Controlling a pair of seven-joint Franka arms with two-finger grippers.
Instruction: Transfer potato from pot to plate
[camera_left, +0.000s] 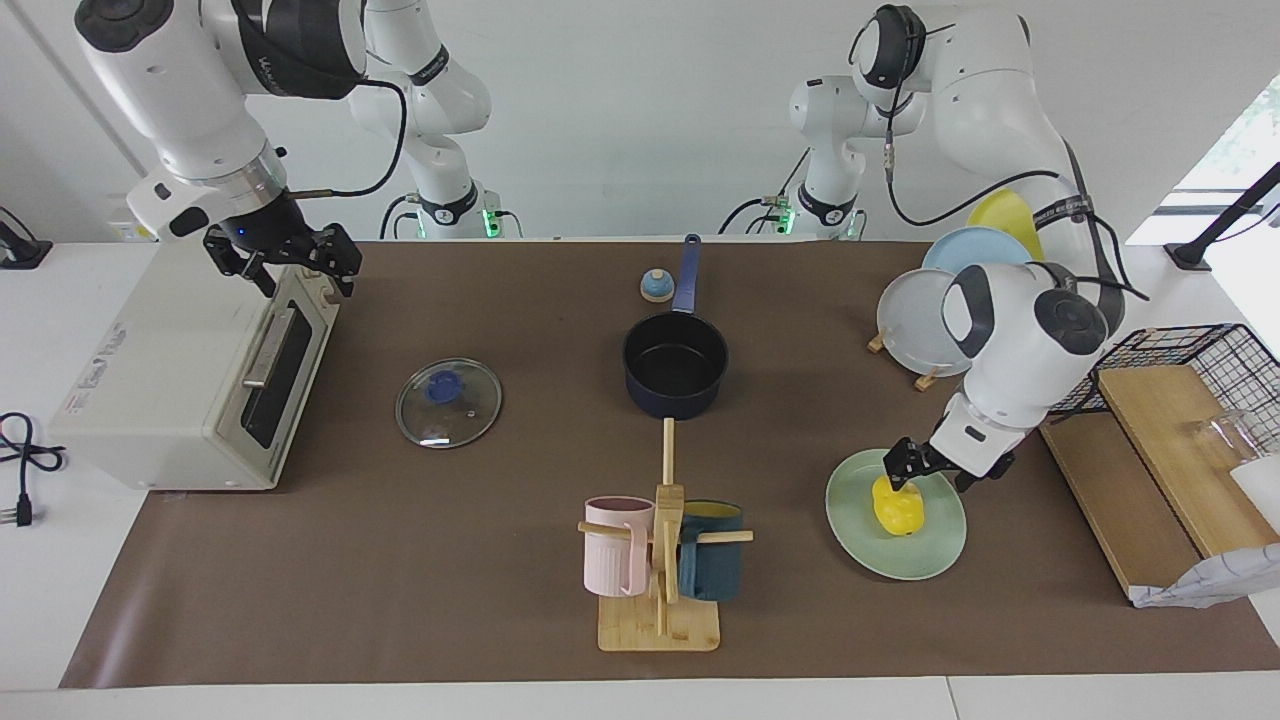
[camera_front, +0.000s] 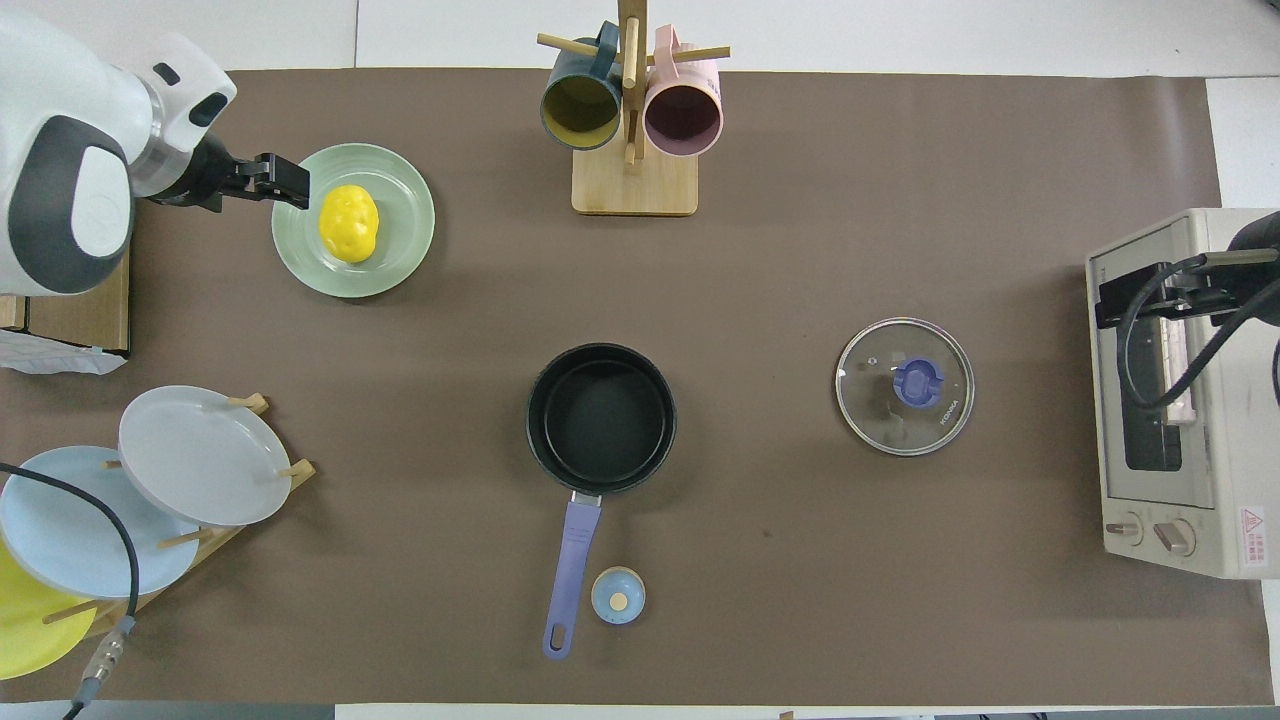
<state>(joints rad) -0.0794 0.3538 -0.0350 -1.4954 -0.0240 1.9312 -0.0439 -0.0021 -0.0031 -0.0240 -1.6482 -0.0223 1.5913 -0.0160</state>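
The yellow potato (camera_left: 897, 507) lies on the pale mint-green plate (camera_left: 900, 555) toward the left arm's end of the table; both show in the overhead view too, potato (camera_front: 348, 222) and plate (camera_front: 395, 200). My left gripper (camera_left: 905, 468) hangs just over the plate's rim beside the potato, open and holding nothing; it also shows from overhead (camera_front: 290, 180). The navy pot (camera_left: 675, 405) stands at mid-table with its black inside empty (camera_front: 600, 415) and its handle toward the robots. My right gripper (camera_left: 290, 262) waits open over the toaster oven.
A toaster oven (camera_left: 170, 390) stands at the right arm's end. A glass lid (camera_left: 448, 402) lies between it and the pot. A mug rack (camera_left: 660, 560) stands farther out than the pot. A plate rack (camera_left: 925, 320), a wire basket (camera_left: 1190, 360) and wooden boards (camera_left: 1130, 500) crowd the left arm's end.
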